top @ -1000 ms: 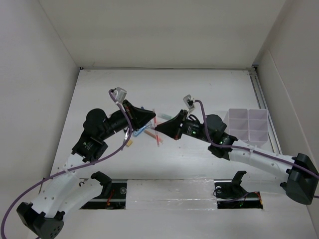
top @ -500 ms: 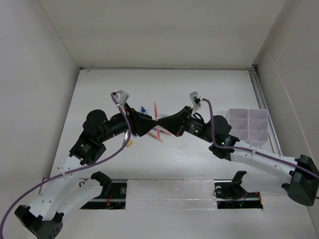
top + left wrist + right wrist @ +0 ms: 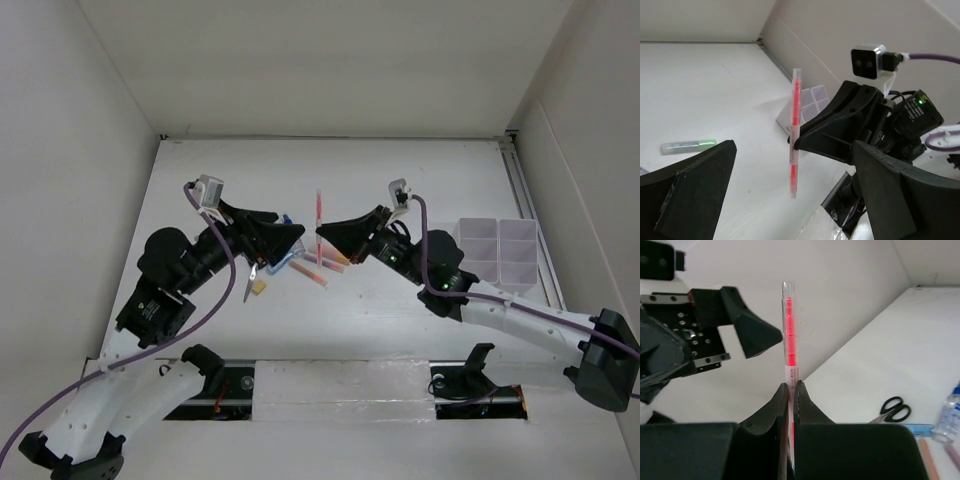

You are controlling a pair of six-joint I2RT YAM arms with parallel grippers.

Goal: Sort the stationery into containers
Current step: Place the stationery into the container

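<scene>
So the pen (image 3: 788,330) stands upright in mid-air over the desk (image 3: 400,180), pinched near its middle by the right tool (image 3: 791,387), which is clamped tight on it, probably for carrying to the bins (image 3: 497,252). Left tool (image 3: 290,243) gapes wide nearby, holding nothing, so it's out of the way.

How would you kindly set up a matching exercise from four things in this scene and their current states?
Things:
1. left fingers
2. red pen
3. scissors
4. organiser

States:
A. lying flat on the table
B. spread open, empty
C. clamped in the right fingers
D. standing by the table's right edge

Pairs: 1-B, 2-C, 3-A, 4-D
</scene>
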